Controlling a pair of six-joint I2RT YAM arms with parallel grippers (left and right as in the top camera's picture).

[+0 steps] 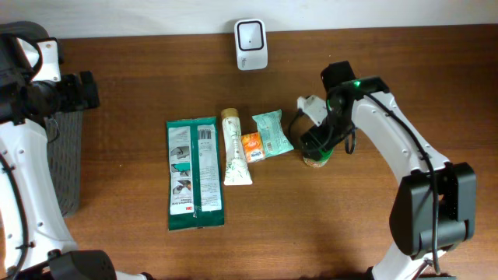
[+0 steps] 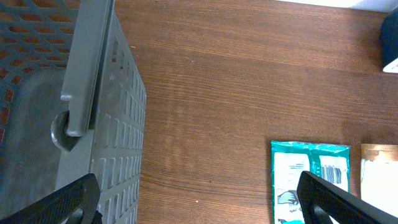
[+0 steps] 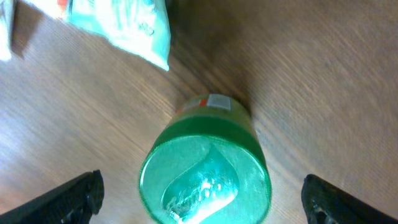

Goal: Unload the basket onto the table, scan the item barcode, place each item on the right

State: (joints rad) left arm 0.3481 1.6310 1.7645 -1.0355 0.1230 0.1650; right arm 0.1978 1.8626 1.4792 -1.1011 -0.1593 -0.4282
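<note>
The green-lidded tub (image 3: 205,177) stood on the table (image 1: 327,233) just right of the teal packet (image 1: 272,132), below the right gripper (image 3: 202,186), whose fingers (image 3: 68,199) were spread wide. The left gripper (image 2: 198,185) was likewise spread, beside the basket (image 2: 37,124).

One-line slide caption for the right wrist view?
Open right gripper above a green-topped can standing on the table, teal packet nearby.

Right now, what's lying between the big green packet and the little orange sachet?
A white tube with a tan cap lies between the big green packet and the orange sachet, lengthwise alongside the packet. The overhead view shows it.
</note>
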